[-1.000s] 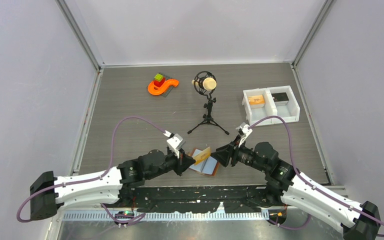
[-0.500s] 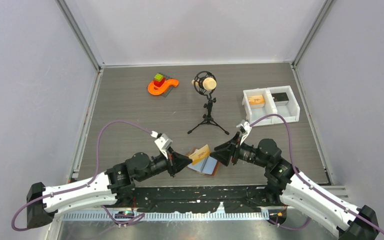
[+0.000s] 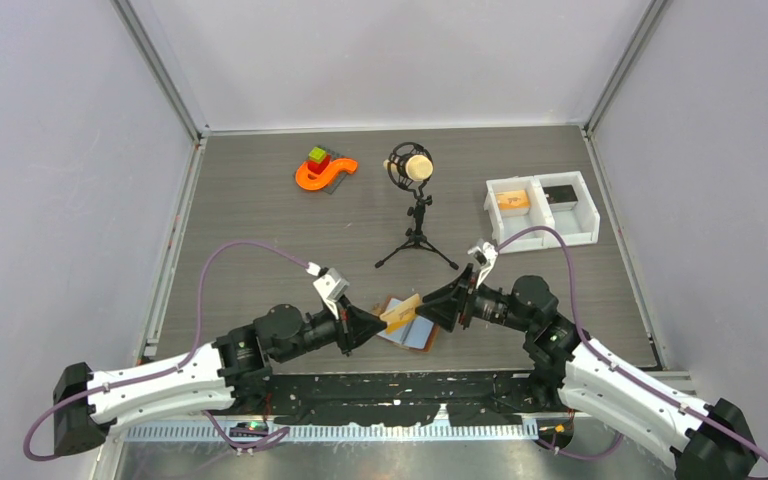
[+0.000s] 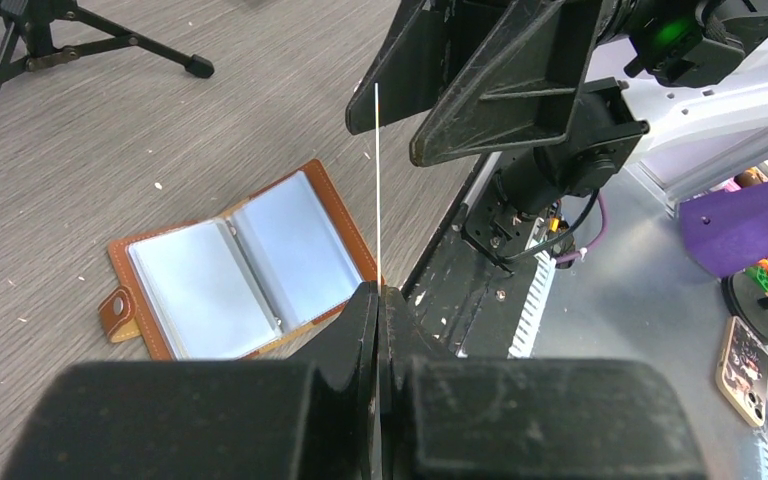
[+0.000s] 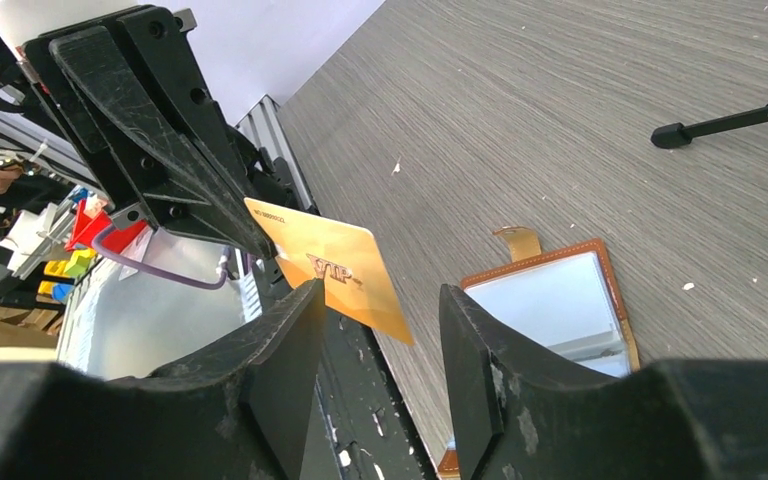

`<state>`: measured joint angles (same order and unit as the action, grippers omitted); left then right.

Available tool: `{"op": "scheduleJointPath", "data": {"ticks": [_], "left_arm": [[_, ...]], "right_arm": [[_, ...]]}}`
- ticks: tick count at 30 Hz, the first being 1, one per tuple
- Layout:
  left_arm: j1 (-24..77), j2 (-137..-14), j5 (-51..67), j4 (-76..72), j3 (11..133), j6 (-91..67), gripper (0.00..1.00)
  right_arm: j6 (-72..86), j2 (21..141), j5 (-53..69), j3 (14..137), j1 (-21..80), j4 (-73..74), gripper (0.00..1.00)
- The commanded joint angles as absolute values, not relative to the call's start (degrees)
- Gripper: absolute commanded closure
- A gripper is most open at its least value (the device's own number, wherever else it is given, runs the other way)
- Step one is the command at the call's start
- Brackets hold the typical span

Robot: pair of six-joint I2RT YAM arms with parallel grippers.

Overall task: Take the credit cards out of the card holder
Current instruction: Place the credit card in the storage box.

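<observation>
The card holder (image 3: 415, 335) lies open on the table between my two grippers, brown outside, pale blue inside; it shows in the left wrist view (image 4: 240, 262) and the right wrist view (image 5: 560, 298). My left gripper (image 3: 377, 323) is shut on one end of a gold credit card (image 3: 401, 311) and holds it up above the holder. That card shows edge-on in the left wrist view (image 4: 377, 180) and flat, marked VIP, in the right wrist view (image 5: 335, 262). My right gripper (image 3: 432, 308) is open, its jaws at the card's free end, close to one finger (image 5: 280, 350).
A microphone on a black tripod (image 3: 416, 212) stands behind the card holder. An orange toy with blocks (image 3: 322, 172) lies at the back left. A white two-compartment bin (image 3: 542, 210) sits at the back right. The black base rail (image 3: 390, 385) runs along the near edge.
My left arm rose a little with the gold card in its grip. My right gripper stayed at the card's free end.
</observation>
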<state>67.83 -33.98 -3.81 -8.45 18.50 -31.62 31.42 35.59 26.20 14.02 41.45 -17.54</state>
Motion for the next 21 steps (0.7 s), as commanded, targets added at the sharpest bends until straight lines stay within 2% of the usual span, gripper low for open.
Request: {"op": "scheduleJointPath", "data": {"ticks": [1,6,8,10,11,13,17,19,21], "left_arm": [[67.66,-34.83,-3.38,-12.51,19.94,-31.92,1.00],[67.52,-35.72,-3.26,-13.27,20.10,-32.18,1.00],[67.33,-36.01,-3.21,-13.14,20.19,-32.36,1.00],[66.94,-36.21,-3.41,-12.68,20.30,-32.50,1.00],[66.84,-36.28,-3.61,-12.24,20.37,-32.79,1.00],[66.49,-36.58,-3.90,-11.10,20.67,-33.27,0.98],[66.18,-36.54,-6.01,-6.74,22.18,-33.52,0.77],[66.04,-36.42,-6.97,-4.94,22.89,-32.86,0.62],[66.04,-36.48,-7.56,-3.38,23.74,-32.17,0.53]], "right_arm": [[30.38,36.88,27.48,13.51,40.71,-22.41,0.50],[30.51,38.19,29.85,13.06,39.71,-24.35,0.57],[30.80,38.29,31.20,13.05,39.27,-25.35,0.64],[30.73,38.23,32.49,13.28,38.62,-25.64,0.79],[30.73,38.01,32.85,13.40,38.29,-25.65,0.90],[31.09,37.46,33.90,13.60,37.21,-25.92,0.94],[30.76,36.73,36.32,16.77,34.21,-22.47,0.95],[29.51,37.11,37.66,19.52,31.93,-18.60,0.95],[28.64,37.65,38.69,22.45,30.13,-14.44,0.95]]}}
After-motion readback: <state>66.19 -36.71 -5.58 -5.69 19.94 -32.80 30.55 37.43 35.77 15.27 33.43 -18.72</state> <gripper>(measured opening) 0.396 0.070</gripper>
